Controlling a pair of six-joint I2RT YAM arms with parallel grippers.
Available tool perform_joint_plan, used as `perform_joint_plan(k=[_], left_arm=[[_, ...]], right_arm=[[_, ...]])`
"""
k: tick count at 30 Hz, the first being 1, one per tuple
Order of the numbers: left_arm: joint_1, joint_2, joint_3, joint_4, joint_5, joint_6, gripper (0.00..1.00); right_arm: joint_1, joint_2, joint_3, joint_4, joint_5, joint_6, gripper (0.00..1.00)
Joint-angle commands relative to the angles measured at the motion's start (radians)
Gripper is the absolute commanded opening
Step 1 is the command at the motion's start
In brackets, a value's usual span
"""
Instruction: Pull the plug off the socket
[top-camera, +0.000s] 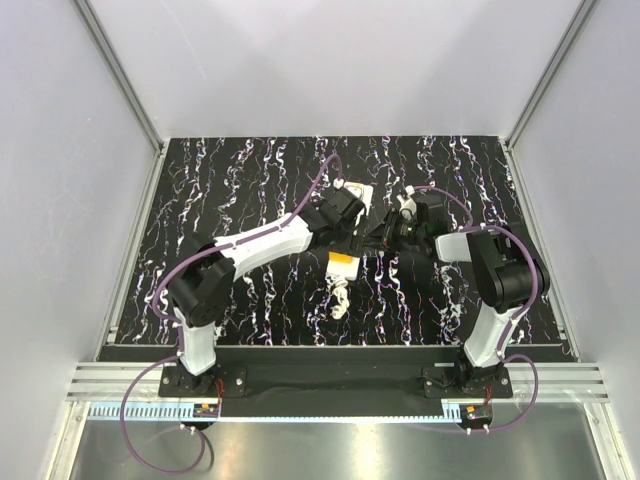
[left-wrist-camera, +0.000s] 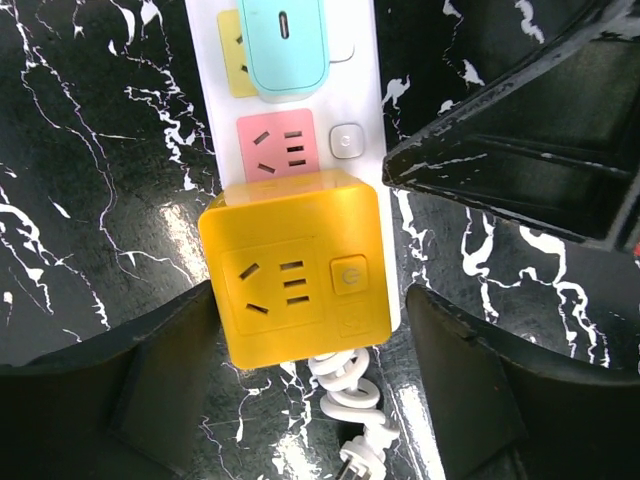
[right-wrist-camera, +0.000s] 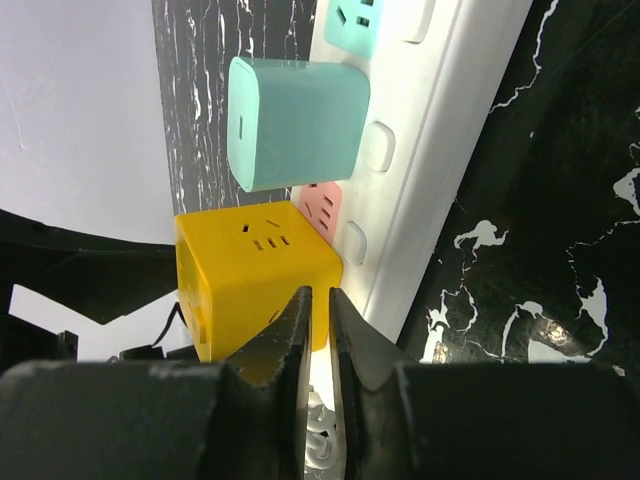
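The socket, a long white power strip, lies on the black marbled table. A yellow cube plug sits on its near end, above the knotted white cord. A teal plug sits further along, past a free pink outlet. My left gripper is open, with its fingers on either side of the yellow cube and apart from it. My right gripper is shut and empty, its tips near the strip's edge beside the yellow cube. Both grippers meet over the strip in the top view.
White walls enclose the table on three sides. The right gripper's dark fingers lie close to the strip's right side in the left wrist view. The cord's end trails toward the near edge.
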Motion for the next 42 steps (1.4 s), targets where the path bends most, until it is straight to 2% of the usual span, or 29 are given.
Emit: perform_joint_plan(k=[1, 14, 17, 18, 19, 21, 22, 24, 30, 42], left_arm=[[0.000, 0.021, 0.039, 0.020, 0.013, -0.012, 0.76], [0.023, 0.015, 0.032, 0.008, -0.007, -0.012, 0.52], [0.023, 0.021, 0.036, 0.009, 0.004, -0.009, 0.39], [0.023, 0.026, 0.039, 0.009, 0.005, -0.010, 0.35], [0.023, 0.027, 0.040, 0.009, 0.008, -0.010, 0.25], [0.021, 0.023, 0.043, 0.009, 0.012, -0.010, 0.19], [0.023, 0.021, 0.045, 0.009, 0.013, -0.012, 0.09], [0.023, 0.015, 0.045, 0.009, 0.005, -0.010, 0.00], [0.023, -0.022, 0.054, 0.011, 0.002, -0.012, 0.00], [0.021, -0.052, 0.105, 0.047, 0.004, -0.021, 0.00]], right_arm=[[0.019, -0.024, -0.007, 0.013, 0.012, -0.022, 0.18], [0.081, -0.002, -0.025, 0.004, 0.072, -0.050, 0.17], [0.087, 0.034, -0.027, 0.040, 0.064, -0.036, 0.15], [0.098, 0.044, -0.024, 0.025, 0.076, -0.043, 0.12], [0.101, 0.050, -0.022, 0.011, 0.090, -0.050, 0.12], [0.102, 0.064, -0.022, -0.024, 0.122, -0.057, 0.11], [0.102, 0.068, -0.021, -0.039, 0.136, -0.057, 0.10], [0.104, 0.077, -0.010, -0.087, 0.174, -0.062, 0.08], [0.115, 0.094, 0.024, -0.185, 0.263, -0.079, 0.03], [0.159, 0.134, 0.080, -0.282, 0.349, -0.106, 0.00]])
